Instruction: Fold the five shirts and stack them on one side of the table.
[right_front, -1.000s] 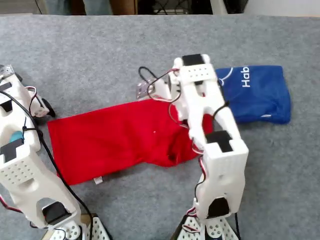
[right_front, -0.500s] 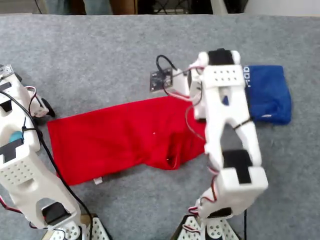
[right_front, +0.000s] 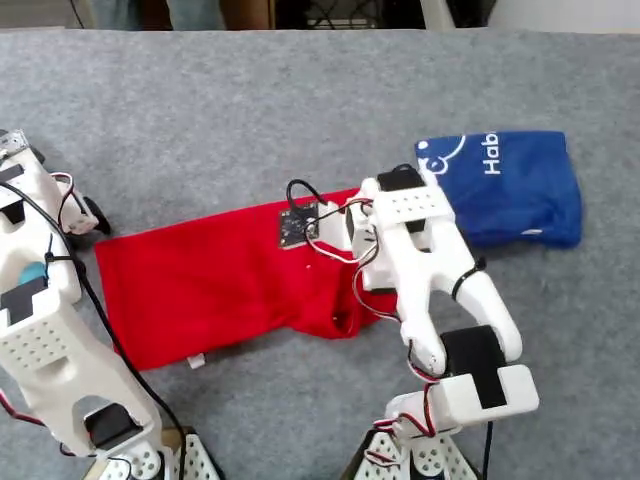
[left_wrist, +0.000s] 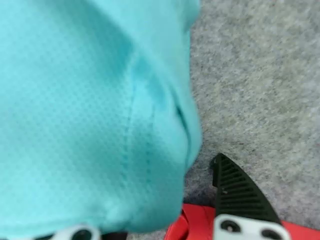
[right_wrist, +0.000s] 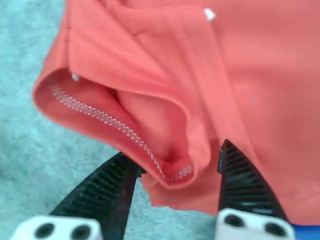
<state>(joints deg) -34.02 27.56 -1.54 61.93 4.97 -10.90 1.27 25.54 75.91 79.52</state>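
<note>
A red shirt (right_front: 220, 280) lies spread flat across the middle of the grey table, its right end bunched into a fold (right_wrist: 150, 125). My right gripper (right_wrist: 172, 192) is open, and its black fingers (right_wrist: 107, 187) straddle that fold at the shirt's edge. In the high view the right arm (right_front: 420, 260) covers this end of the shirt. A folded blue shirt (right_front: 520, 185) with white print lies at the back right. A turquoise shirt (left_wrist: 85, 110) hangs close against my left gripper (left_wrist: 235, 200), whose arm (right_front: 40, 320) stands at the table's left edge.
Grey felt (right_front: 200, 110) covers the whole table, with open room along the back and at the front right. A small white tag (right_front: 196, 360) sticks out at the red shirt's front edge. Cables loop around the right wrist (right_front: 300, 195).
The right arm shifted a little and came down slightly, staying over the red shirt's right end. The left arm and the shirts stayed put.
</note>
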